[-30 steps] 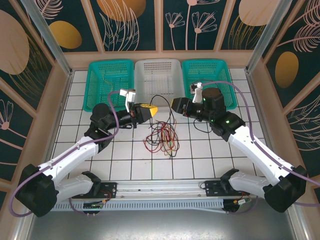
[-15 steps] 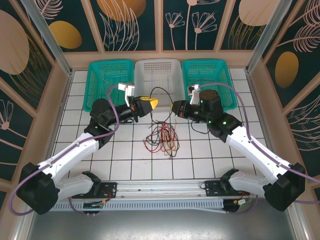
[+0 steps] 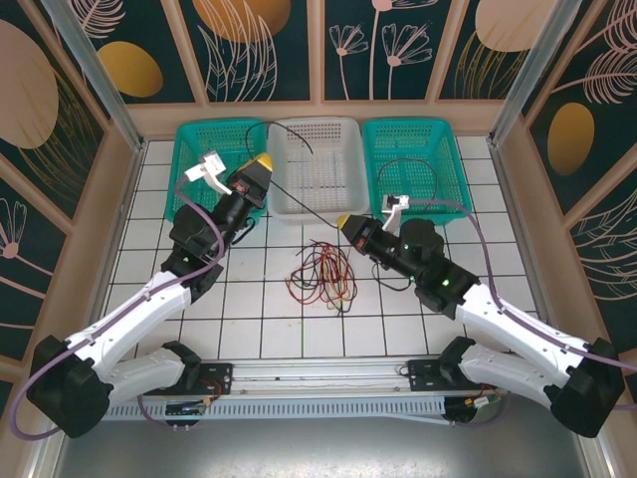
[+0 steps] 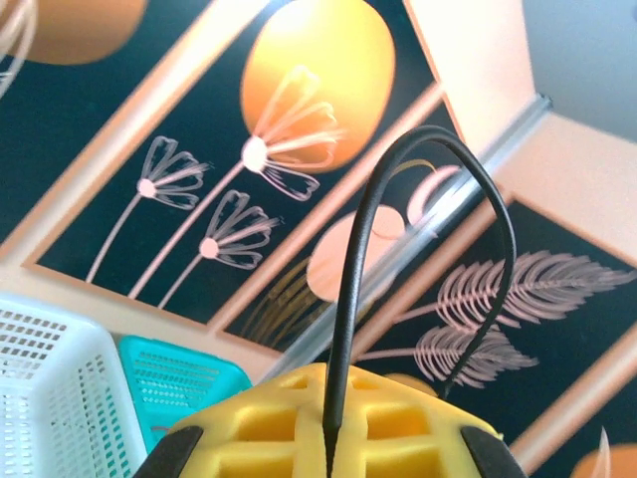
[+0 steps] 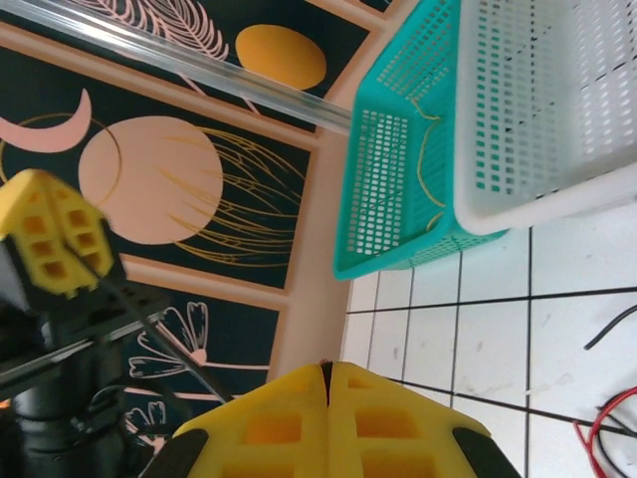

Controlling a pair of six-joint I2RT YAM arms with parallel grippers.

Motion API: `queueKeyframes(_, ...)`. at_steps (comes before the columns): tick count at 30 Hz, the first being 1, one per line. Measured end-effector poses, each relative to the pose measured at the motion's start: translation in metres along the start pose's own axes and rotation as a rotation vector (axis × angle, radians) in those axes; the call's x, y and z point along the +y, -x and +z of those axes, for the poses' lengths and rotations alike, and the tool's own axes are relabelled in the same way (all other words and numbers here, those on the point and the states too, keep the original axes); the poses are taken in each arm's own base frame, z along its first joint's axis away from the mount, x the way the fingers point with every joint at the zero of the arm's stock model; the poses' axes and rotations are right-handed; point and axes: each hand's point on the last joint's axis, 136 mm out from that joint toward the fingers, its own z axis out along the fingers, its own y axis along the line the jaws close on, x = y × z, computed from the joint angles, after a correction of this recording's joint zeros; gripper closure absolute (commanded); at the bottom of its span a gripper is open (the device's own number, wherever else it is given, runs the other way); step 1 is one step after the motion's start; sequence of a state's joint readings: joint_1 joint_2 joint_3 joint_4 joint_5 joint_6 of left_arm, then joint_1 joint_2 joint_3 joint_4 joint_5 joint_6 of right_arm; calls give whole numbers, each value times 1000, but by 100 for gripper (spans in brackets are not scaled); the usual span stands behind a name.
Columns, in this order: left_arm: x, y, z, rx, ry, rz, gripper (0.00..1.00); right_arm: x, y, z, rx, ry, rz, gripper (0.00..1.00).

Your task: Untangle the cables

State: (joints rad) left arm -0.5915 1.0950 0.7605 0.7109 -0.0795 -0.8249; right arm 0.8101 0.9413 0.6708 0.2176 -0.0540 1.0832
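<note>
Within the last second the right gripper clamped fully shut on the black cable, just in front of the white basket. The left gripper, also shut on it, swung off to the basket's left corner. The cable ran taut between them, probably drawing clear of the tangle in front of the basket.

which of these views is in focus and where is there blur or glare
Top external: evenly lit and sharp, the cables crisp on the white tiles. Left wrist: the black cable is fairly sharp, the left fingertips at the lens soft, the wall's orange disc glows bright. Right wrist: teal basket sharp, right fingertips blurred.
</note>
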Motion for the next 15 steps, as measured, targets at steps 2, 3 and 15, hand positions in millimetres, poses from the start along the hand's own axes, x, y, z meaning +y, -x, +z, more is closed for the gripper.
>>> queueKeyframes(2, 12, -5, 6, -7, 36, -23, 100, -2, 0, 0, -26, -15, 18, 77)
queueKeyframes(3, 18, -7, 10, -8, 59, -30, 100, -6, 2, 0, -43, -42, 18, 69)
queueKeyframes(15, 52, -9, 111, 122, 203, 50, 100, -58, 55, -71, -265, -527, -70, 49)
